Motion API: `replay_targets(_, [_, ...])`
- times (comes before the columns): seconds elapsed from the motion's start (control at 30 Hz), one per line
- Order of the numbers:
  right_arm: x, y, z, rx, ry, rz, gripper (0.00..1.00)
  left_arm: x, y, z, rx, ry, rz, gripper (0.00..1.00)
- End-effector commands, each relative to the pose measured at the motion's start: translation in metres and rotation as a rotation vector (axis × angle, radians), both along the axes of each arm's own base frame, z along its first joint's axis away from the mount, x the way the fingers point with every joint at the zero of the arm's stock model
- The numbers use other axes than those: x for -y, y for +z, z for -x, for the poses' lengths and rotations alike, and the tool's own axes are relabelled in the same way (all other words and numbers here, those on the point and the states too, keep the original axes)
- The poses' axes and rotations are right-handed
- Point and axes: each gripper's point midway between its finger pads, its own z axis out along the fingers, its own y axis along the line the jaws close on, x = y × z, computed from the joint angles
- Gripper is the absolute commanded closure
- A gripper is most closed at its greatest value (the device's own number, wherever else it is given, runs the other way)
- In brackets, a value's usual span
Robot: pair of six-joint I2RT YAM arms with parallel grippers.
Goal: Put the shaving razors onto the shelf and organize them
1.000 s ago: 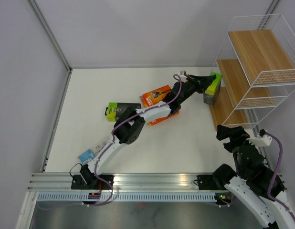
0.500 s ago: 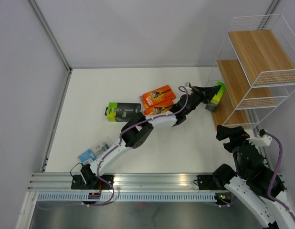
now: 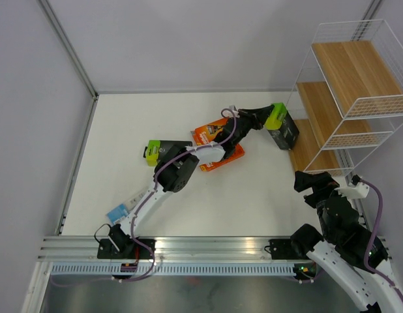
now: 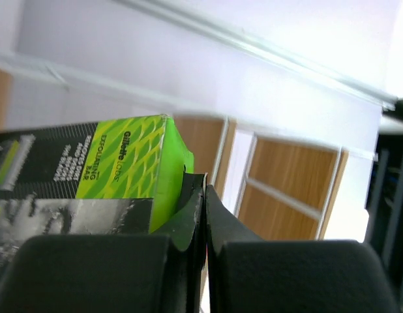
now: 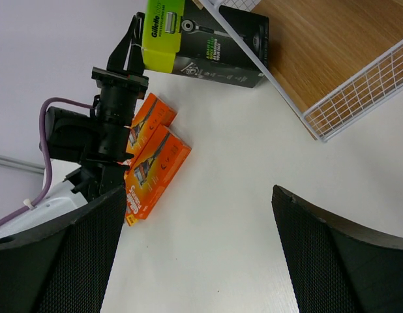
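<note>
My left gripper (image 3: 262, 118) is shut on the lime-green end of a black razor pack (image 3: 283, 129). It holds the pack at the front edge of the shelf (image 3: 348, 98), with the black end over the lowest wood tier (image 5: 319, 52). In the left wrist view the gripper (image 4: 205, 179) pinches a thin edge of the pack (image 4: 123, 163). Two orange packs (image 3: 214, 130) (image 3: 226, 156) lie under the left arm. Another black and lime pack (image 3: 165, 151) lies to the left. A blue-card blister pack (image 3: 126, 205) lies near the left arm's base. My right gripper (image 3: 312, 182) is open and empty.
The shelf's white wire frame (image 5: 358, 88) stands at the table's right edge, close to my right gripper (image 5: 201, 248). The left arm stretches across the middle of the table over the orange packs (image 5: 156, 169). Grey walls close in the back and left.
The left gripper swung the black and lime pack down toward the lowest tier, then drew back left. The pack now lies flatter, with its black end at the tier. The right arm barely moved.
</note>
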Motion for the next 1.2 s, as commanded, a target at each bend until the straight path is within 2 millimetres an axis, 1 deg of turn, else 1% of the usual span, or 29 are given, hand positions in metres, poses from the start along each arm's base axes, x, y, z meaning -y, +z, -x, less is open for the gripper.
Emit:
replay_targets(0.0, [-0.001, 0.007, -0.002, 0.008, 0.007, 0.017, 0.02, 0.000, -0.016, -0.008, -0.188, -0.059, -0.023, 0.98])
replay_targets(0.07, [-0.003, 0.007, -0.004, 0.002, 0.010, 0.020, 0.02, -0.005, -0.026, -0.017, -0.202, -0.070, -0.069, 0.98])
replay_targets(0.13, [-0.005, 0.006, -0.005, -0.006, 0.013, 0.023, 0.02, -0.007, -0.027, -0.018, -0.182, -0.103, -0.123, 0.98])
replay_targets(0.17, [-0.006, 0.004, -0.006, -0.012, 0.014, 0.023, 0.02, -0.012, -0.034, -0.023, -0.176, -0.115, -0.192, 0.98])
replay_targets(0.2, [-0.007, 0.002, -0.006, -0.015, 0.020, 0.023, 0.02, -0.015, -0.031, -0.026, -0.157, -0.119, -0.227, 0.98])
replay_targets(0.23, [-0.008, 0.001, -0.007, -0.018, 0.022, 0.024, 0.02, -0.018, -0.022, -0.028, -0.138, -0.123, -0.260, 0.98])
replay_targets(0.27, [-0.009, -0.001, -0.007, -0.023, 0.022, 0.022, 0.02, -0.022, -0.017, -0.031, -0.095, -0.121, -0.332, 0.98])
replay_targets(0.3, [-0.010, -0.004, -0.008, -0.028, 0.025, 0.020, 0.02, -0.022, -0.014, -0.031, -0.083, -0.127, -0.383, 0.98])
replay_targets(0.33, [-0.012, -0.005, -0.008, -0.029, 0.028, 0.016, 0.02, -0.024, -0.007, -0.032, -0.063, -0.128, -0.430, 0.98])
replay_targets(0.37, [-0.012, -0.007, -0.008, -0.031, 0.029, 0.015, 0.02, -0.025, -0.002, -0.032, -0.032, -0.122, -0.513, 0.98])
replay_targets(0.4, [-0.012, -0.007, -0.009, -0.030, 0.029, 0.013, 0.02, -0.027, 0.002, -0.032, -0.016, -0.116, -0.537, 0.98])
replay_targets(0.5, [-0.015, -0.007, -0.010, -0.035, 0.034, 0.019, 0.02, -0.034, 0.003, -0.029, -0.008, -0.105, -0.612, 0.98])
replay_targets(0.53, [-0.015, -0.007, -0.011, -0.036, 0.035, 0.020, 0.02, -0.035, -0.008, -0.026, -0.023, -0.113, -0.632, 0.98])
replay_targets(0.6, [-0.015, -0.008, -0.012, -0.043, 0.036, 0.029, 0.02, -0.030, -0.013, -0.016, -0.037, -0.128, -0.636, 0.98])
replay_targets(0.63, [-0.015, -0.008, -0.012, -0.041, 0.033, 0.029, 0.02, -0.023, -0.022, -0.007, -0.062, -0.137, -0.639, 0.98])
replay_targets(0.67, [-0.015, -0.008, -0.013, -0.043, 0.033, 0.030, 0.02, -0.019, -0.028, -0.004, -0.075, -0.138, -0.637, 0.98])
replay_targets(0.7, [-0.015, -0.008, -0.013, -0.042, 0.032, 0.032, 0.02, -0.013, -0.030, 0.001, -0.079, -0.140, -0.632, 0.98])
replay_targets(0.73, [-0.014, -0.007, -0.013, -0.040, 0.026, 0.032, 0.02, -0.002, -0.031, 0.008, -0.094, -0.141, -0.617, 0.98])
replay_targets(0.77, [-0.013, -0.005, -0.013, -0.036, 0.023, 0.030, 0.02, 0.003, -0.038, 0.012, -0.111, -0.145, -0.614, 0.98])
replay_targets(0.83, [-0.010, -0.001, -0.012, -0.028, 0.006, 0.023, 0.02, 0.015, -0.046, 0.022, -0.163, -0.146, -0.588, 0.98])
replay_targets(0.9, [-0.006, -0.001, -0.010, -0.035, -0.011, 0.020, 0.02, 0.017, -0.055, 0.028, -0.216, -0.134, -0.574, 0.98])
replay_targets(0.93, [-0.004, -0.001, -0.009, -0.040, -0.023, 0.023, 0.02, 0.017, -0.063, 0.031, -0.266, -0.131, -0.557, 0.98])
replay_targets(1.03, [0.001, -0.001, -0.006, -0.051, -0.044, 0.022, 0.02, 0.017, -0.072, 0.035, -0.342, -0.117, -0.537, 0.98])
replay_targets(1.1, [0.002, -0.003, -0.006, -0.057, -0.047, 0.019, 0.02, 0.013, -0.073, 0.033, -0.357, -0.068, -0.559, 0.98])
replay_targets(1.17, [0.001, -0.004, -0.006, -0.056, -0.045, 0.012, 0.02, 0.012, -0.071, 0.032, -0.362, -0.055, -0.559, 0.98])
